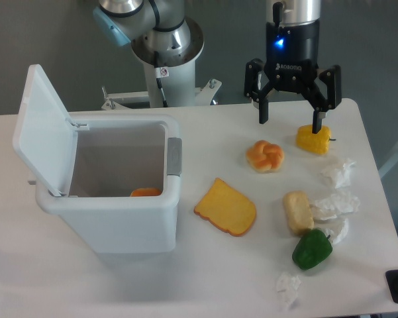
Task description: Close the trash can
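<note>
Trash can: we see the trash can point(109, 199) on the left of the bench point(205, 278), its lid point(43, 129) swung up and standing open on the left side, a grey latch tab point(175, 157) on the right wall, something orange lying inside.
Gripper: we see the gripper point(293, 119) hanging at the far right side, well apart from the can, its fingers point(263, 109) spread wide and holding nothing.
Risk, reach: we judge the arm must cross over the bread slice point(226, 207) and the round bun point(265, 156); a low path could sweep them.
Risk, lid: we judge a push too near the hinge could shove or tip the can instead of folding the lid.
Risk, pepper: the yellow bell pepper lies far below the fingertips but could be knocked.
Writing: we read "ROBOTIQ" on the gripper body; a small sticker on the arm base is too small to read.
</note>
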Action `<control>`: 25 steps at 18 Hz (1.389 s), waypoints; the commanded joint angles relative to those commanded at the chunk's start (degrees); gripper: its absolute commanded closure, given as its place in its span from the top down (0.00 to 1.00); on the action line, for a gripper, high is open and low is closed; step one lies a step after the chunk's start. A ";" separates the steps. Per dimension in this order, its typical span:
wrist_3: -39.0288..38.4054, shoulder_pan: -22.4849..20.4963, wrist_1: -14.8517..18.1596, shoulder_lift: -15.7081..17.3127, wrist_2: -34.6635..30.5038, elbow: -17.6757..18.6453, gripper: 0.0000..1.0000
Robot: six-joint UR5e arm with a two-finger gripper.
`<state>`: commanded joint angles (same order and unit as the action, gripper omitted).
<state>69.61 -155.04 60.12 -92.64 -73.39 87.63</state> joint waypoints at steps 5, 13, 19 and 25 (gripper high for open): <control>-1.23 0.00 0.00 0.09 0.44 -0.18 1.00; -2.02 0.00 0.00 0.35 1.05 -0.53 1.00; -1.32 0.00 0.00 0.26 1.05 -0.35 1.00; -2.11 0.09 0.00 0.35 4.13 0.53 1.00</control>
<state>67.50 -154.95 60.12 -92.29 -69.26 88.15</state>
